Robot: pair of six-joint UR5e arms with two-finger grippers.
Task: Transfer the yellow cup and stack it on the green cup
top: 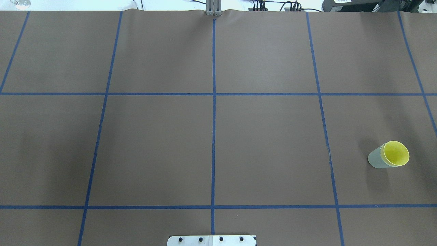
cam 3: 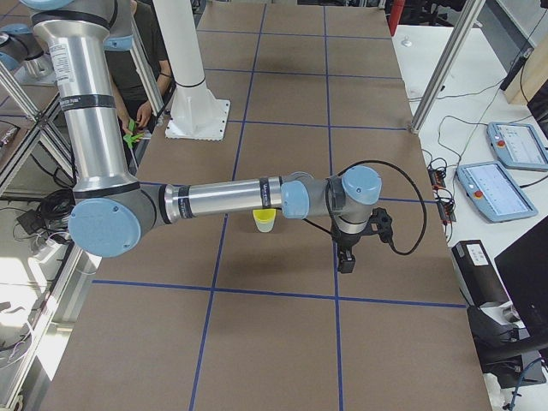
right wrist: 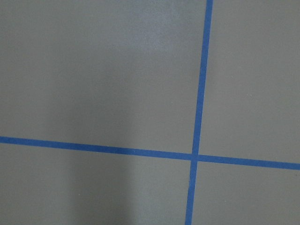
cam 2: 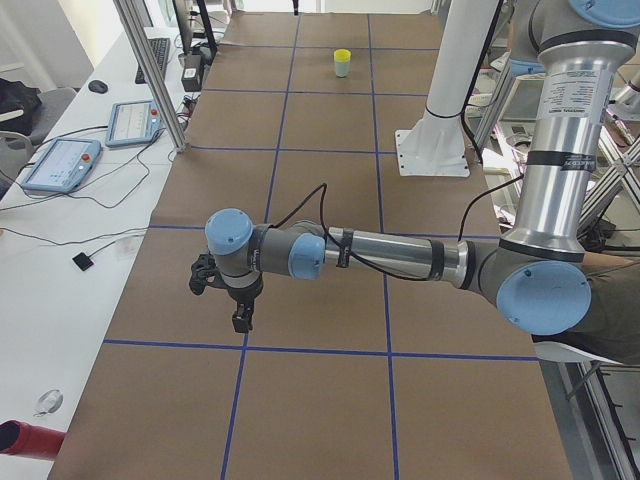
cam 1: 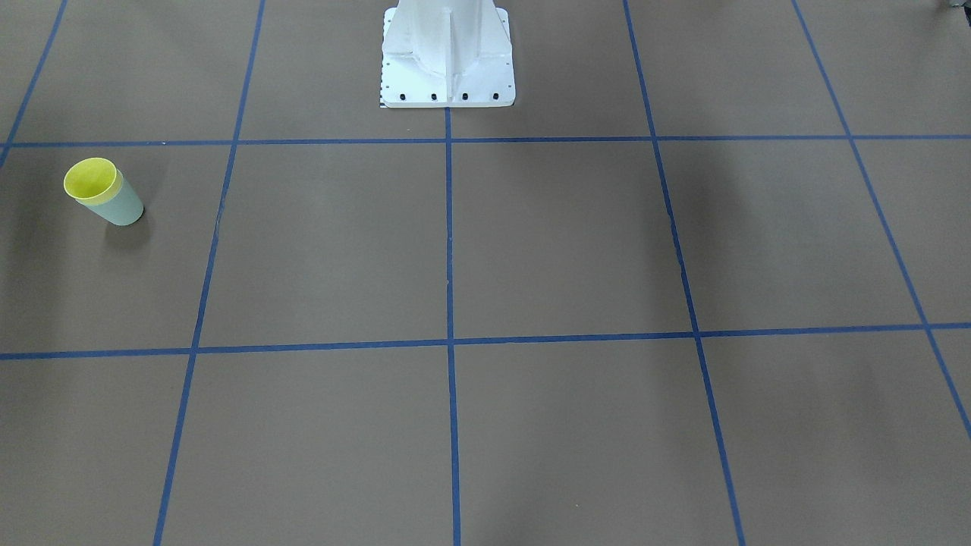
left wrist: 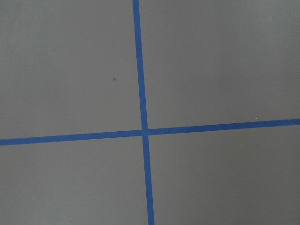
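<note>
At the right edge of the overhead view, a little below mid-height, the yellow cup (top: 396,153) sits nested inside the green cup (top: 375,161). Only its rim band shows above the green wall. The pair stands upright on the desk (top: 218,150), touching nothing else. I judge the stacking done, which would explain why both my arms hang clear of it.

My left tool (cam 2: 241,320) hovers over the desk at the lower left of the left side view, well apart from the cups at that frame's top. My right tool (cam 3: 344,262) hangs at centre right of the right side view, near the cups but not touching them.

Both tools show only in the side views, so I cannot tell how far either is open. Each wrist camera sees just desk and blue tape lines (left wrist: 140,93), and I can make out nothing in either grip.
</note>
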